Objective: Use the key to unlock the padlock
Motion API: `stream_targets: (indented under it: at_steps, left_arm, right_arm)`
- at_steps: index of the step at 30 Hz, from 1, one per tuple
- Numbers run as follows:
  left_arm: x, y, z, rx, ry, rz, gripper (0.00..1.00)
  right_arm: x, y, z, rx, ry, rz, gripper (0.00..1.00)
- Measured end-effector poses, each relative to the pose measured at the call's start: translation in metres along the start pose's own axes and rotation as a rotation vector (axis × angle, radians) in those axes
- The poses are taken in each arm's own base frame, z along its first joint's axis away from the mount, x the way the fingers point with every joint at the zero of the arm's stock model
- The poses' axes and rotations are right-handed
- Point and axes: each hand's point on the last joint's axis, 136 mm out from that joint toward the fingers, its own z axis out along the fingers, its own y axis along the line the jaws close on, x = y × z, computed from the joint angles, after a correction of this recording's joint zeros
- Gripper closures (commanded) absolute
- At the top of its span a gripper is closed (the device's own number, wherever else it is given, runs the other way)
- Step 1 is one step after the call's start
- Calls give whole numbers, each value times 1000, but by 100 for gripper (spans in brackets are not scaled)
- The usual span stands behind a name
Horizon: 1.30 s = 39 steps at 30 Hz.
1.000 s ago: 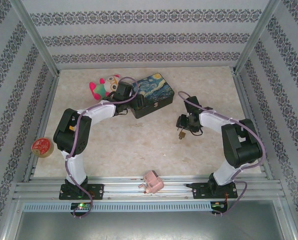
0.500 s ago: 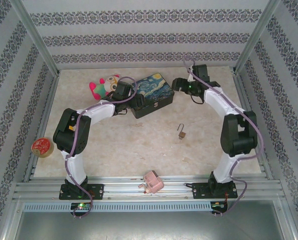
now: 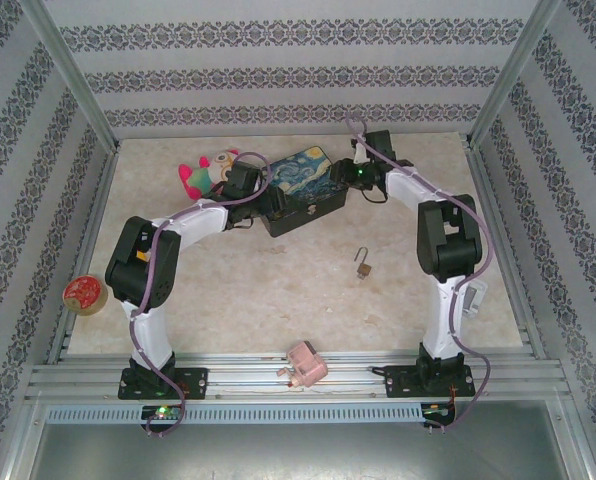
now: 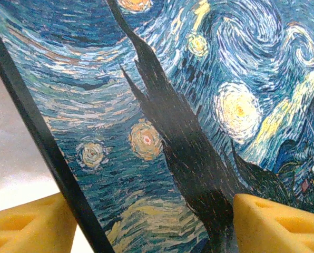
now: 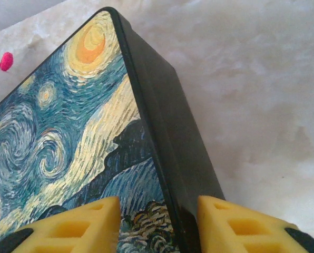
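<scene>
"Top external view first: what's around that painted tin box (image 3: 303, 185)?"

"A fuzzy pink-and-teal plush toy (image 3: 206, 172) lies just left of it. The left gripper (image 4: 151, 232) is at the box's left rim, its yellow fingers (image 4: 25, 226) spread with the thin black edge between them."

"And the right gripper (image 5: 158, 221)?"

"It's astride the box's right corner, jaws apart. One finger is over the glossy swirled lid, the other beside the smooth black wall."

"Where's the padlock (image 3: 363, 265)?"

"It's brass with a thin silver shackle, lying on the marbled table (image 3: 228, 290) right of the box and nearer the arms. Neither claw touches it."
</scene>
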Motion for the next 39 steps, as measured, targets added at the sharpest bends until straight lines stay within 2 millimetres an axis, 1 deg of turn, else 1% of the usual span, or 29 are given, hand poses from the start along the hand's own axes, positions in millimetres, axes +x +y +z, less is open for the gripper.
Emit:
stream_targets:
  at_steps: [3,7,10,13,16,18,19,22,23,25,26,27,30,32,33,34,36,39]
  left_arm:
    - [-1,0,0,9,4,-4,32]
    - [0,0,-1,21,11,-6,32]
    - [6,2,-5,28,18,-9,32]
    - [14,5,-13,29,21,-15,29]
    - [24,10,-22,27,31,-30,16]
    - [31,13,-27,23,39,-39,5]
    - [33,15,-30,19,40,-41,0]
    - [37,21,-43,-2,28,-44,1]
    - [35,23,-51,-13,10,-43,1]
    - [29,26,-70,-36,-41,-37,1]
    - [24,29,-83,-51,-82,-32,1]
    - [18,33,-97,-74,-130,-25,1]
    - [7,49,-135,-150,-268,14,1]
    - [8,65,-155,-204,-351,58,1]
    - [13,76,-163,-238,-390,84,1]
    - [16,84,-168,-265,-420,104,1]
    - [28,108,-175,-340,-479,161,1]
    - [43,134,-173,-434,-510,250,1]
  right_arm:
    - [11,-1,-9,-2,-12,8,62]
    - [31,-1,-25,13,-20,36,63]
    - [52,3,-38,39,-20,43,62]
    - [77,9,-51,59,-7,55,61]
    - [97,14,-62,61,1,73,49]
    - [102,16,-70,62,-8,77,40]
    - [103,18,-74,65,-14,78,38]
    - [99,18,-95,94,-63,61,30]
    - [97,17,-103,107,-84,51,25]
    - [92,14,-124,140,-138,23,10]
    - [89,12,-138,163,-175,4,5]
    - [87,8,-152,192,-216,-24,2]
    - [85,-8,-190,284,-320,-78,2]
    - [88,-25,-211,351,-382,-111,2]
    - [92,-35,-221,392,-410,-133,2]
    - [95,-44,-228,428,-439,-156,2]
    - [105,-62,-239,504,-485,-211,2]
    - [118,-82,-243,575,-527,-285,2]
